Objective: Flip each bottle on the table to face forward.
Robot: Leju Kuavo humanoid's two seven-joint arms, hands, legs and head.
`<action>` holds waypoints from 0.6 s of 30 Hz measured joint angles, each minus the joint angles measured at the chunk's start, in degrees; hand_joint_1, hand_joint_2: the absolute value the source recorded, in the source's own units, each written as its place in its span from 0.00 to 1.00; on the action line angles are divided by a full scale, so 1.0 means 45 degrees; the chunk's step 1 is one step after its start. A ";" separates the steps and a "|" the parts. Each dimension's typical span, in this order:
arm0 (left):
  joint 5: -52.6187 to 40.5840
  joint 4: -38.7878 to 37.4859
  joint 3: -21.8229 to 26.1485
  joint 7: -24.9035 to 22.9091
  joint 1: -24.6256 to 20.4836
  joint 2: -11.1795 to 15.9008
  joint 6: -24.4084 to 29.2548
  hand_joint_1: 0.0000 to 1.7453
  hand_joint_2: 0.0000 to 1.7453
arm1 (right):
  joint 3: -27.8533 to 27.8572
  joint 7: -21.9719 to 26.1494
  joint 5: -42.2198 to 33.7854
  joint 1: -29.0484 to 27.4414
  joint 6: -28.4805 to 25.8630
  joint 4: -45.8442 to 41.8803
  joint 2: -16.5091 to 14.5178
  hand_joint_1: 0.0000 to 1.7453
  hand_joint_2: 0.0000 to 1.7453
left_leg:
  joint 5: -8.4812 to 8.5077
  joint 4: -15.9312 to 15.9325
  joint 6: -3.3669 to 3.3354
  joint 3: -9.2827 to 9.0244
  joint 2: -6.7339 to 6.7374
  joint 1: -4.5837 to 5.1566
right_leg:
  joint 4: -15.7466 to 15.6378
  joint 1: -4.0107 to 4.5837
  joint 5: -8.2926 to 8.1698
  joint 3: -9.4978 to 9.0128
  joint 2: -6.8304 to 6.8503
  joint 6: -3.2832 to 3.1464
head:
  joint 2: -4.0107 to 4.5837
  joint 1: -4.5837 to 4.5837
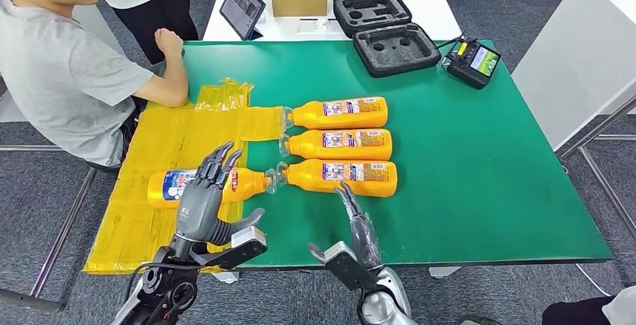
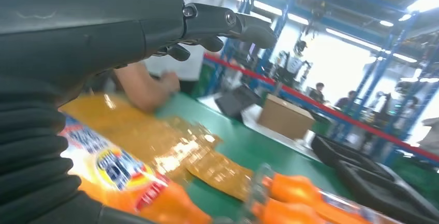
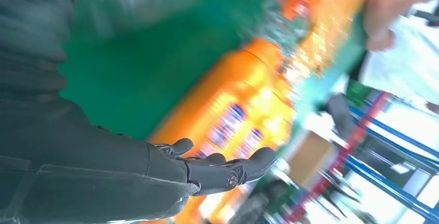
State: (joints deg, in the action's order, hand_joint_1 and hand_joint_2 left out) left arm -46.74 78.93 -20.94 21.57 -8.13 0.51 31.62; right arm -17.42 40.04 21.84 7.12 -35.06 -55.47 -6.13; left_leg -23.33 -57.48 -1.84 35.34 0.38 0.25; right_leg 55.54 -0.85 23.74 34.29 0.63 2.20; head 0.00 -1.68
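Four orange plastic bottles with clear caps lie on their sides on the green table point(image 1: 480, 190). Three form a neat column at the table's centre: the far bottle point(image 1: 337, 112), the middle bottle point(image 1: 339, 144) and the near bottle point(image 1: 339, 177), all with caps toward the robot's left and multicoloured labels turned up. Judgement: this uniform layout suggests these three are either already set or queued for turning; which side counts as forward cannot be told.

The fourth bottle point(image 1: 196, 185) lies apart, on the yellow plastic sheet point(image 1: 150, 160) at the left side of the table, cap toward the column and nearly touching the near bottle's cap. Its label shows blue, white and red.

The left hand point(image 1: 202, 201) hovers directly above the fourth bottle, fingers spread and extended, holding nothing. Judgement: it is positioned for a top-down grasp on that bottle. The right hand point(image 1: 358, 224) sits just beside the near bottle at the robot's side, fingers straight and close together, edge-on, holding nothing; contact cannot be confirmed.

Label text is too small or blurred to read in any view; no brand can be identified.

A person point(image 1: 67, 70) leans a forearm on the table's far left corner.
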 joint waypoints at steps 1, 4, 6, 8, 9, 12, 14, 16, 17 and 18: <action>0.0515 -0.0001 -0.0002 0.0306 0.0030 -0.0032 -0.0127 0.00 1.00 | -0.0085 0.0004 0.0533 -0.0148 -0.0316 -0.0429 0.0034 0.00 1.00 | -0.0001 0.0000 0.0000 0.0001 0.0000 0.0000 | 0.0000 0.0000 0.0000 0.0000 0.0000 0.0000 | 0.0000 0.0000; 0.1721 -0.0005 -0.0010 0.1084 0.0227 -0.0140 -0.0407 0.00 1.00 | -0.0168 -0.0003 0.2828 -0.0720 -0.0930 -0.1914 0.0079 0.00 1.00 | -0.0004 0.0000 0.0001 0.0003 0.0000 0.0001 | -0.0001 -0.0001 0.0001 0.0002 0.0000 0.0000 | 0.0000 0.0000; 0.2199 -0.0005 -0.0019 0.1450 0.0395 -0.0194 -0.0518 0.00 1.00 | -0.0056 -0.0135 0.4419 -0.1063 -0.1013 -0.2789 0.0077 0.00 1.00 | -0.0008 0.0000 0.0004 0.0005 0.0000 0.0001 | -0.0001 -0.0001 0.0002 0.0005 0.0000 0.0000 | 0.0000 -0.0001; 0.2635 -0.0004 -0.0031 0.1782 0.0542 -0.0256 -0.0679 0.00 1.00 | 0.0174 -0.0423 0.5480 -0.1228 -0.1028 -0.3385 0.0088 0.00 1.00 | -0.0010 0.0001 0.0007 0.0006 0.0000 0.0001 | -0.0002 -0.0002 0.0003 0.0006 -0.0001 -0.0001 | 0.0000 -0.0002; 0.2813 -0.0002 -0.0045 0.1916 0.0606 -0.0300 -0.0750 0.00 1.00 | 0.0329 -0.0555 0.5759 -0.1232 -0.1031 -0.3550 0.0110 0.00 1.00 | -0.0010 0.0001 0.0007 0.0006 -0.0001 0.0001 | -0.0002 -0.0002 0.0004 0.0006 0.0000 -0.0001 | 0.0000 0.0000; 0.3078 0.0000 -0.0103 0.2120 0.0734 -0.0427 -0.0858 0.00 1.00 | 0.0790 -0.0697 0.5915 -0.1109 -0.1039 -0.3718 0.0233 0.00 1.00 | -0.0008 0.0000 0.0005 0.0005 -0.0004 0.0003 | -0.0003 -0.0006 0.0000 0.0002 0.0000 0.0001 | 0.0000 0.0004; 0.3222 0.0001 -0.0136 0.2221 0.0772 -0.0486 -0.0966 0.00 1.00 | 0.1028 -0.0822 0.6188 -0.1032 -0.1047 -0.3737 0.0296 0.00 1.00 | -0.0006 0.0000 0.0004 0.0004 -0.0002 0.0005 | -0.0003 -0.0008 -0.0005 0.0000 -0.0001 0.0004 | 0.0000 0.0000; 0.3405 0.0004 -0.0192 0.2374 0.0784 -0.0566 -0.1151 0.00 1.00 | 0.1292 -0.1074 0.6546 -0.0852 -0.1047 -0.3624 0.0358 0.00 1.00 | -0.0002 -0.0002 0.0001 0.0004 -0.0002 0.0006 | -0.0003 -0.0008 -0.0008 0.0000 -0.0001 0.0006 | 0.0000 -0.0002; 0.3491 0.0005 -0.0244 0.2445 0.0784 -0.0613 -0.1237 0.00 1.00 | 0.1455 -0.1166 0.6574 -0.0687 -0.1045 -0.3474 0.0406 0.00 1.00 | -0.0001 -0.0002 -0.0001 0.0004 -0.0002 0.0006 | -0.0003 -0.0009 -0.0008 0.0000 0.0000 0.0006 | 0.0000 -0.0003; 0.3555 0.0005 -0.0301 0.2502 0.0782 -0.0659 -0.1299 0.00 1.00 | 0.1625 -0.1203 0.6497 -0.0483 -0.1044 -0.3269 0.0465 0.00 1.00 | 0.0001 -0.0003 -0.0002 0.0003 -0.0002 0.0006 | -0.0003 -0.0008 -0.0008 0.0000 0.0000 0.0007 | 0.0000 -0.0001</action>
State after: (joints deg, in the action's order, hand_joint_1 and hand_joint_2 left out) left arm -30.75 78.95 -22.29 32.82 -4.61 -2.46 25.78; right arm -10.11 34.62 51.07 4.95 -39.76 -70.18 -4.04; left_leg -23.33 -57.49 -1.84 35.35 0.37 0.28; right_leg 55.52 -0.88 23.70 34.29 0.63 2.23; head 0.00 -1.69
